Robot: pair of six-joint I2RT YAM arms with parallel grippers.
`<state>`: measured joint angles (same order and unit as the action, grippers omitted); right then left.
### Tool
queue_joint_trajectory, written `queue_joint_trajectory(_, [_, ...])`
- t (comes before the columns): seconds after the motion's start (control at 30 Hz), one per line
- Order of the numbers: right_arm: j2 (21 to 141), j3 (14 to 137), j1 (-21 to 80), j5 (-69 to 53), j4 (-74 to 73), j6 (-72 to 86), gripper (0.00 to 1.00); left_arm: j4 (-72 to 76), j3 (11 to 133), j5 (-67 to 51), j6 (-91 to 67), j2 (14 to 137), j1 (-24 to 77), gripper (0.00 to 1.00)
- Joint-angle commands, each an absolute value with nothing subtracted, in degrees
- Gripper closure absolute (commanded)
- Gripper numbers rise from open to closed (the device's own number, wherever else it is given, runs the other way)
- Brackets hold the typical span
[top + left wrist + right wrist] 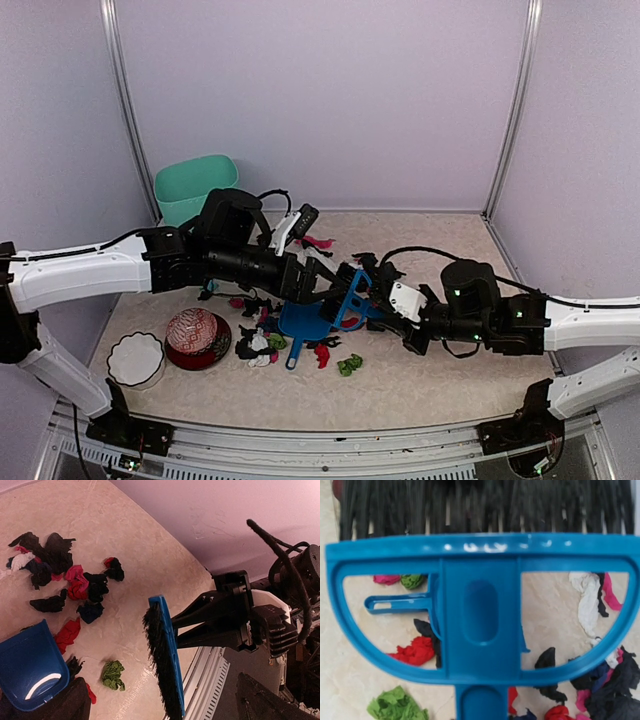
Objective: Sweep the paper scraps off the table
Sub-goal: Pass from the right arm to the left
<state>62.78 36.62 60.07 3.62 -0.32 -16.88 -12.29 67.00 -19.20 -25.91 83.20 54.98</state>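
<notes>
Now | paper scraps (75, 585): crumpled bits, mostly black with pink, red and green, strewn on the marbled beige table (125, 525) beside a glossy blue plastic dustpan (25, 665) | right gripper (176, 630): clamped on the handle of a blue brush (480, 605) with stiff black bristles | left gripper (318, 283): jaws spread wide above the dustpan

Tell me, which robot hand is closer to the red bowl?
Left. The left gripper hangs open right of the red bowl; the right gripper, clamped on the brush, sits even farther right.
</notes>
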Motion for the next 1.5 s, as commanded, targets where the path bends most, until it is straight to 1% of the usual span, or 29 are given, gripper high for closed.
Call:
queue_joint_trajectory(0.0, [62.12,38.36,61.19,3.52,0.40,-19.55,1.00,-10.18,68.95,-21.96,-28.00,85.39,55.55,0.02])
queue_joint_trajectory(0.2, [63.31,39.65,61.70,5.83,0.32,-21.70,1.00,-9.06,69.21,-24.49,-28.91,87.89,56.31,0.06])
queue_joint_trajectory(0.33, [63.88,40.40,61.89,5.90,0.36,-22.59,1.00,-9.04,69.51,-25.04,-29.05,88.75,56.43,0.15])
queue_joint_trajectory(0.6, [64.92,41.09,62.42,7.05,0.43,-24.18,1.00,-7.99,69.14,-27.81,-29.52,89.21,56.34,0.28])
queue_joint_trajectory(0.7, [65.11,41.22,62.65,7.30,0.71,-24.50,1.00,-7.90,69.31,-28.68,-29.58,89.43,56.34,0.38])
queue_joint_trajectory(0.83, [64.83,41.22,62.99,7.81,0.92,-24.88,1.00,-8.13,69.29,-28.86,-29.58,89.47,56.18,0.54])
queue_joint_trajectory(1.07, [64.54,40.63,63.33,8.67,1.37,-25.40,1.00,-7.64,69.01,-29.56,-30.46,89.29,55.68,0.73])
queue_joint_trajectory(1.23, [63.96,39.93,64.06,9.26,2.88,-26.37,1.00,-7.55,68.81,-29.86,-31.39,89.55,55.37,0.91])
queue_joint_trajectory(1.27, [63.79,39.78,64.14,9.31,3.19,-26.59,1.00,-7.40,68.64,-29.87,-31.65,89.64,55.25,0.97])
queue_joint_trajectory(1.3, [63.63,39.55,64.22,9.39,3.55,-26.81,1.00,-7.19,68.39,-29.87,-31.86,89.65,55.20,1.00])
queue_joint_trajectory(1.47, [62.28,38.56,64.51,9.28,5.74,-27.77,1.00,-6.59,67.67,-29.78,-32.49,89.65,54.79,1.00])
